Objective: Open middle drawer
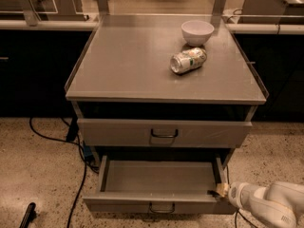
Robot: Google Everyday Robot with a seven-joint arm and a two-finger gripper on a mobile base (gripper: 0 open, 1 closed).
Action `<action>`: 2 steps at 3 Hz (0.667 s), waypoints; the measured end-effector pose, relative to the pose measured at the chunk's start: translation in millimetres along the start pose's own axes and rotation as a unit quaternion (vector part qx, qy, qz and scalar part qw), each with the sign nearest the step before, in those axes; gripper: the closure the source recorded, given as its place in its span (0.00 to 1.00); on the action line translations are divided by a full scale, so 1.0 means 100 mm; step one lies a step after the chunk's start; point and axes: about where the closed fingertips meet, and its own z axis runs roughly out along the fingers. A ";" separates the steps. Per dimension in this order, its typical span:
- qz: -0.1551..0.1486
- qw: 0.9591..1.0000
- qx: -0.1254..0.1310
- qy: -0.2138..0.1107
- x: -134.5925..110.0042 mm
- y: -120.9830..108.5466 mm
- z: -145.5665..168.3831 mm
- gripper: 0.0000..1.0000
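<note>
**Middle drawer** (159, 182). Grey metal, built as a shallow tray. The front panel is low and wide, with one small dark rectangular pull handle (161, 207) at its centre.

- State: open, drawn well forward out of the cabinet (133, 65), so the grey tray floor and both side walls show from above.
- Pose: level, with the front panel parallel to the cabinet's face.
- Location: low in the cabinet, projecting out beyond its front edge.
- Gripper (219, 190): at the drawer's right front corner, outside the cabinet.

a lab: long benches (47, 24), speckled floor (38, 175).
</note>
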 end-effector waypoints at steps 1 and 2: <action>-0.021 0.999 -0.007 -0.027 -0.19 0.04 -0.15 1.00; -0.070 0.995 -0.016 -0.071 -0.55 0.24 -0.35 1.00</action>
